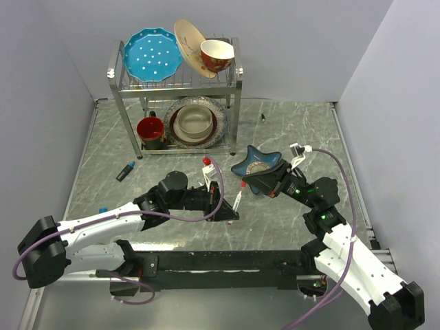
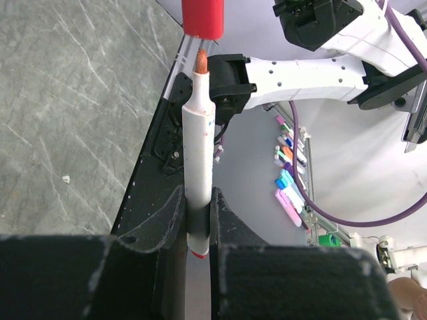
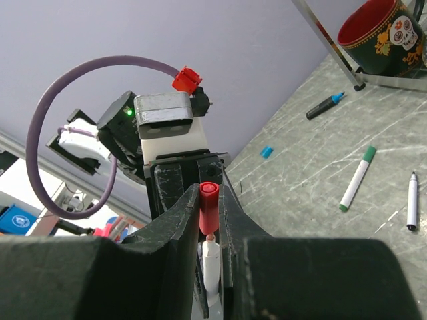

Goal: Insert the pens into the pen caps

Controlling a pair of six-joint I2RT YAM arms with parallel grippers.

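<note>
My left gripper (image 2: 199, 220) is shut on a white-barrelled pen (image 2: 198, 153) near its red rear end, with the reddish tip pointing away. My right gripper (image 3: 209, 197) is shut on a red pen cap (image 3: 209, 217). The cap's mouth sits right at the pen tip (image 3: 211, 257), in line with the barrel. From above, the two grippers meet mid-table, the left (image 1: 227, 210) and right (image 1: 251, 184) with pen (image 1: 237, 201) and cap (image 1: 243, 184) between them. A green-ended pen (image 3: 357, 178), a black pen (image 3: 412, 200), a dark blue-ended marker (image 1: 125, 171) and a blue cap (image 1: 103, 210) lie on the table.
A blue star-shaped dish (image 1: 249, 163) sits just behind the right gripper. A metal dish rack (image 1: 236, 89) with plates, bowls and a red mug (image 1: 150, 128) stands at the back. A small dark cap (image 1: 263, 117) lies far back to the right.
</note>
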